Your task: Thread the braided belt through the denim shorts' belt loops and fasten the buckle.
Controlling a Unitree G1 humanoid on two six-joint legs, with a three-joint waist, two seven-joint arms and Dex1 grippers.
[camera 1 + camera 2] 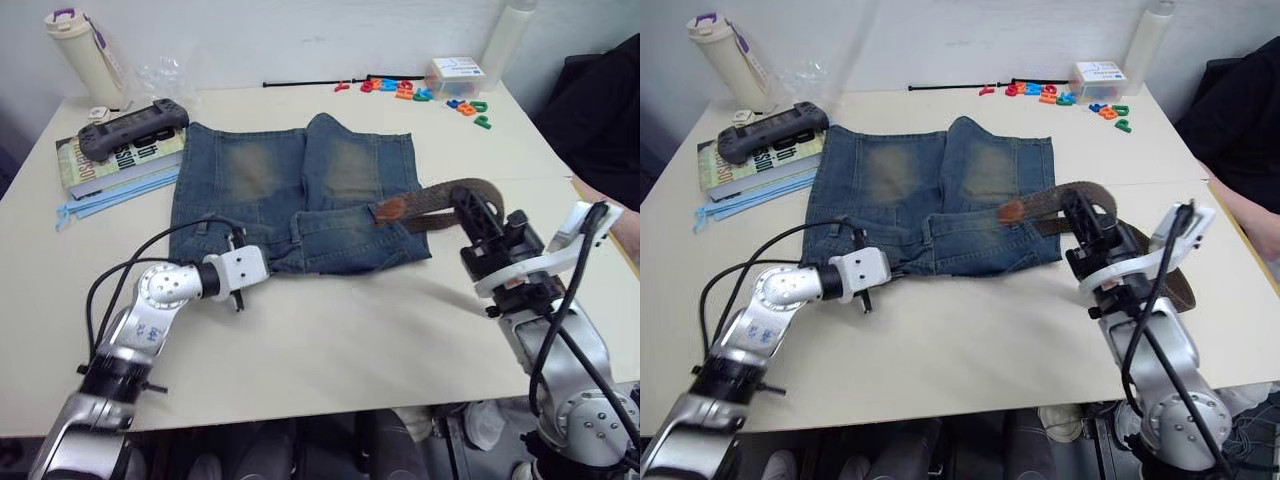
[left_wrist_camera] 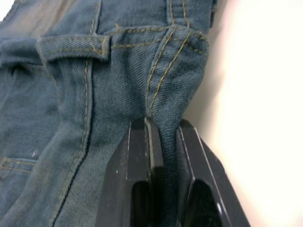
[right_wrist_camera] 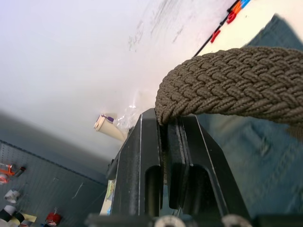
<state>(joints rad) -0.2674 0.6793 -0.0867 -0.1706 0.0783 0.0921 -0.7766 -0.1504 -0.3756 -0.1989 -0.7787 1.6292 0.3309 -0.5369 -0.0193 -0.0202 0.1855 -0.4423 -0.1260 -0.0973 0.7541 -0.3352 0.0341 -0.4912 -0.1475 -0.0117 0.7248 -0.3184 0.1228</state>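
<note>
Down low, left gripper [image 2: 163,125] pinching the waistband edge of the denim shorts [image 1: 290,190], right gripper [image 3: 165,120] clamped on the braided belt [image 1: 440,200], raised just past the shorts' right side, table [image 1: 330,340] beneath.

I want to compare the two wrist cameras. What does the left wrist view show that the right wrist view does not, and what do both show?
Left wrist view: the left pincer pinching the waistband of the denim shorts, with a belt loop and yellow stitching close up.
Right wrist view: the right pincer clamped on the braided belt, plus a wall and a bottle far behind.
Both: black fingers shut on something, and blue denim.
</note>
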